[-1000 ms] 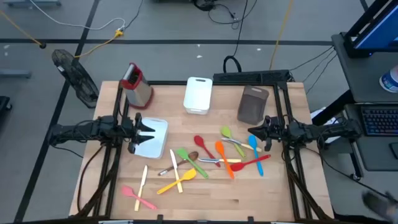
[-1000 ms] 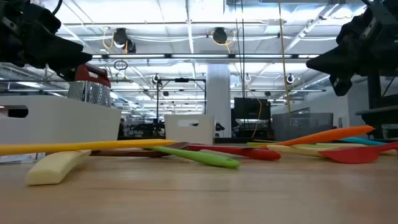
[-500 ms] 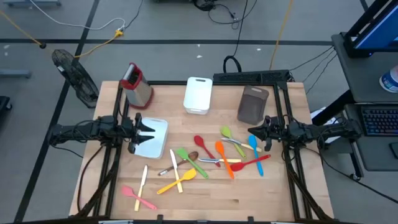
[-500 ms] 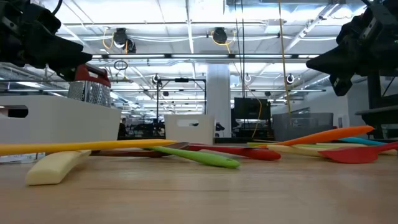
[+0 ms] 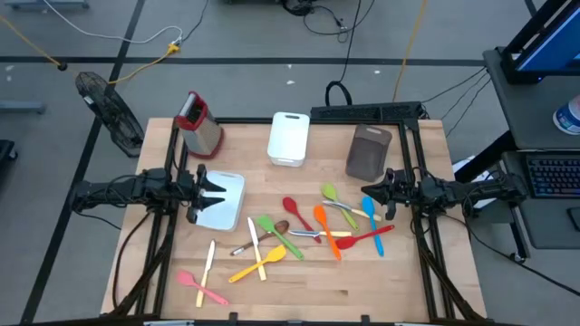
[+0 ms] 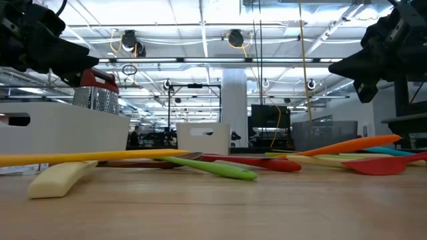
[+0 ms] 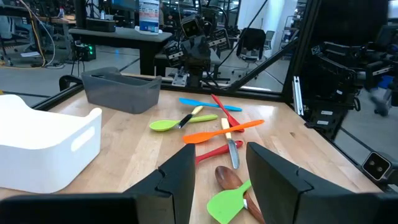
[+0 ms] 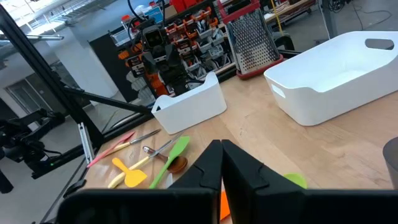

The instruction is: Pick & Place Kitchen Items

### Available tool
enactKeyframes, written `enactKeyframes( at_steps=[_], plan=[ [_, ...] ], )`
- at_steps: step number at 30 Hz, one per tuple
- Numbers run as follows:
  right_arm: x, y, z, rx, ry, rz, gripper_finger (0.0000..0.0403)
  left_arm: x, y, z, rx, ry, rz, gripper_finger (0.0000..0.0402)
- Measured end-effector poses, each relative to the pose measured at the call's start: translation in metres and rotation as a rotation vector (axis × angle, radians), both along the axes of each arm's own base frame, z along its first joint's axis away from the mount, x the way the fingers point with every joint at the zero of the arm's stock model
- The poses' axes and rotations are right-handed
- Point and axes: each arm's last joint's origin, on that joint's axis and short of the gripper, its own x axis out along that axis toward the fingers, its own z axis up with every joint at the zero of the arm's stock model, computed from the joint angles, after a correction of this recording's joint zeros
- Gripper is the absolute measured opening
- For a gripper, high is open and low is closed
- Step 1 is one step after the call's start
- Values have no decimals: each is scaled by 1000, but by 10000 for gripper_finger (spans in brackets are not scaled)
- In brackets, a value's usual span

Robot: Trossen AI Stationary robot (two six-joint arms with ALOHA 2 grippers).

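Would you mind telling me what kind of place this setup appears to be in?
Probably a robotics lab or workshop: a wooden table framed by black rails, loose cables across the grey floor, and a desk with a keyboard beside it.

Box grater (image 5: pixel 198 124) at table's far left corner, bin (image 5: pixel 288 138) far centre, second bin (image 5: pixel 368 151) far right. Tray (image 5: pixel 225 201) at left edge under left gripper (image 5: pixel 210 193). Utensils (image 5: pixel 299 233) scattered mid-table between tray and right gripper (image 5: pixel 382 194); spatula (image 5: pixel 194 282) and knife (image 5: pixel 208 265) near front left.
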Motion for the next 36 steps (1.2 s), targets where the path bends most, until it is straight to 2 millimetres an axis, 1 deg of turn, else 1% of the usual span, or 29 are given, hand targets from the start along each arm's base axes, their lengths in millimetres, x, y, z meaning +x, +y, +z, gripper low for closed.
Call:
enactKeyframes(
  at_steps=[26, 33, 36],
  plan=[
    [0, 0, 0, -2, -3, -1, 4, 0, 0, 0, 0, 0, 0, 150],
    [0, -1, 5, -134, -29, -24, 4, 0, 0, 0, 0, 0, 0, 150],
    [0, -1, 5, -149, -25, -24, 4, 0, 0, 0, 0, 0, 0, 150]
  ],
)
